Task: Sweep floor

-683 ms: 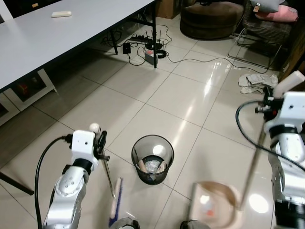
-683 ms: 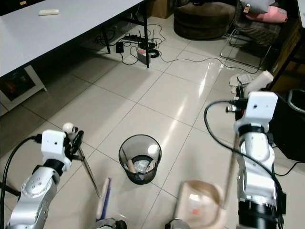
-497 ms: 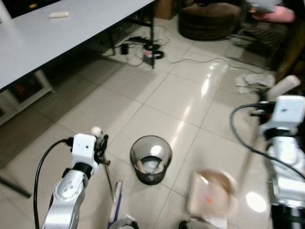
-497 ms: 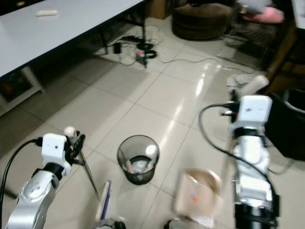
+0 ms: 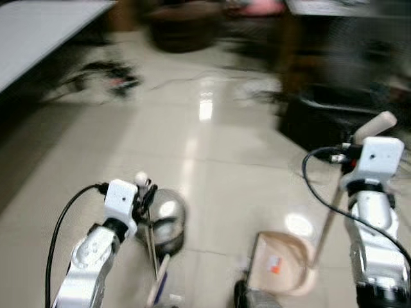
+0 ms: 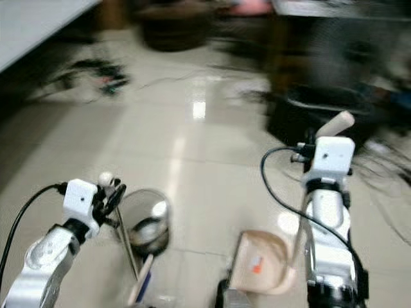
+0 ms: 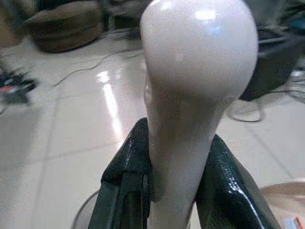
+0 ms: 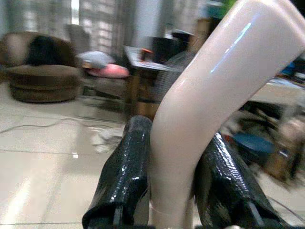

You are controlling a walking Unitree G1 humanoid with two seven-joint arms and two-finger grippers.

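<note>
Now broom (image 5: 154, 253) in left tool (image 5: 146, 196), dustpan (image 5: 280, 264) beside.

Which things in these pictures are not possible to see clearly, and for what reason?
- Far end of the room, eye views: motion blur; furniture and cables are only smears.
- Bin contents: blurred, partly behind the left gripper and broom.
- Broom head: cut off by the bottom edge.
- Dustpan contents: a small orange mark, too blurred to name.

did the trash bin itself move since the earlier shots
Cannot tell. The bin now sits right beside the left gripper, but the whole blurred scene, table edge included, has shifted, so the camera turned.
</note>
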